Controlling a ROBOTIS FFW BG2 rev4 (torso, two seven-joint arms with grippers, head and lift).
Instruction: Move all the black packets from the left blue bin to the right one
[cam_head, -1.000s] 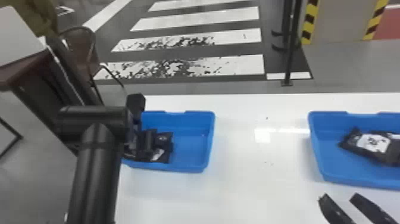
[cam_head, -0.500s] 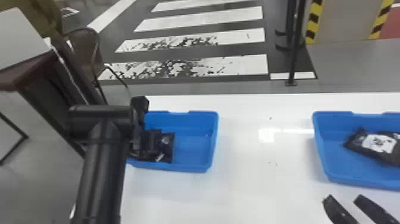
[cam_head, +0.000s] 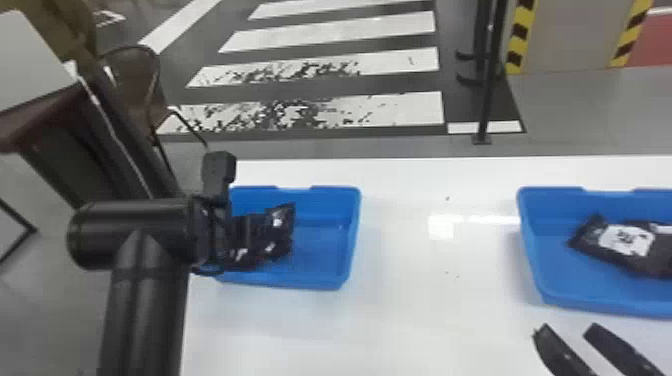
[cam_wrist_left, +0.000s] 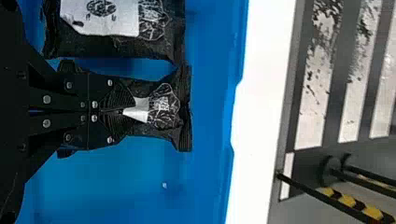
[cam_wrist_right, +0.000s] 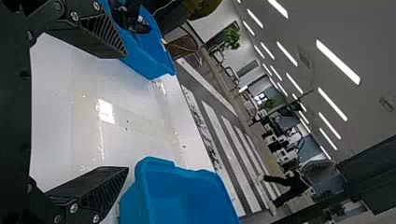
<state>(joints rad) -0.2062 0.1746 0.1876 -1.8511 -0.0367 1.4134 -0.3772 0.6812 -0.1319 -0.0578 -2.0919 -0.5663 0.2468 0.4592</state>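
My left gripper (cam_head: 256, 237) is pinching a packet (cam_wrist_left: 163, 105), jaws together, in the left bin (cam_head: 352, 235) beside another packet (cam_wrist_left: 100, 21), while my right gripper (cam_head: 567, 330) is hanging wide and empty near the right bin (cam_head: 532, 245), holding more packets (cam_head: 625, 242).

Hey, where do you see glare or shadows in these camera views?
Head view: a square glare patch on the white table, a soft shadow beside the right blue bin; right wrist view: a bright reflection on the table, lit ceiling lights; left wrist view: a tiny bright spot inside the left blue bin.
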